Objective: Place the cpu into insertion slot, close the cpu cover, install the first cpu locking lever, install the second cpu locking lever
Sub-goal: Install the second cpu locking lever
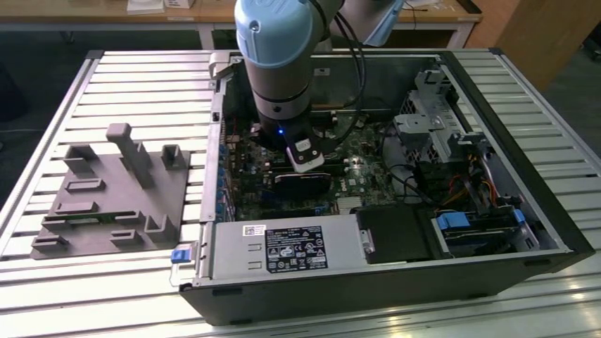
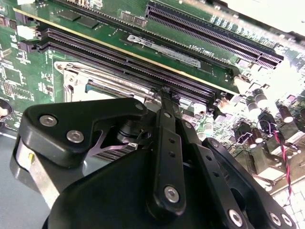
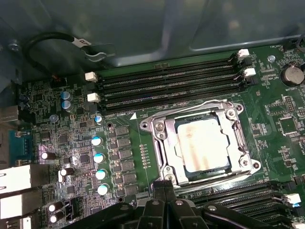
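The cpu, a pale silvery-tan square, lies flat in the socket on the green motherboard in the first wrist view. The cpu cover, a silvery frame, lies closed around it. A thin wire lever runs along the socket's edge by the memory slots. My gripper is shut, fingertips pressed together right at the socket's opposite edge, with nothing visible between them. In the second wrist view the gripper hides most of the socket; a corner of the cover shows. In the exterior view the gripper reaches down into the open computer case.
Black memory slots line both sides of the socket. Upright capacitors and a black cable stand close by. Case walls, a power supply and a drive cage surround the board. A grey fixture sits on the table at the exterior view's left.
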You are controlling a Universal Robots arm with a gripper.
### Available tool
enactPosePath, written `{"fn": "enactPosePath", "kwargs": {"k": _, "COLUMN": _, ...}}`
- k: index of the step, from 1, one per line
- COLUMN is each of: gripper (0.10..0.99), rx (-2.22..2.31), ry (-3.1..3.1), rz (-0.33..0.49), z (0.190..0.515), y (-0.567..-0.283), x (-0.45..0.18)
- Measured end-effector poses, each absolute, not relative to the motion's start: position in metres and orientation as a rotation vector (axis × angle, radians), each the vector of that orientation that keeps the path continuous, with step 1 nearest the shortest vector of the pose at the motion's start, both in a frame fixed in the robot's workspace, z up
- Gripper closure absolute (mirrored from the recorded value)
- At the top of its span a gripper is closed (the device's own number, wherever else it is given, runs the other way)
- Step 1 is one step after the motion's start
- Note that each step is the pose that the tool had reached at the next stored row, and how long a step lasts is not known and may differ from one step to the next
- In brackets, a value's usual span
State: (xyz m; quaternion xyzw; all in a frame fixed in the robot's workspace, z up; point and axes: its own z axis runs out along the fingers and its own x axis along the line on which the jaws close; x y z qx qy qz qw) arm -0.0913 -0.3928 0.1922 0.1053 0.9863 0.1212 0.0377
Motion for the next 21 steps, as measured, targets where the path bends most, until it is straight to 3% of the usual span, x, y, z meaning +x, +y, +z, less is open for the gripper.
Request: {"fn": "enactPosePath", "kwargs": {"k": 21, "gripper": 0.98, "rx": 0.323, "ry": 3.026, "rz": 0.37, "z": 0.199, "y": -0.393, "x": -0.0915}}
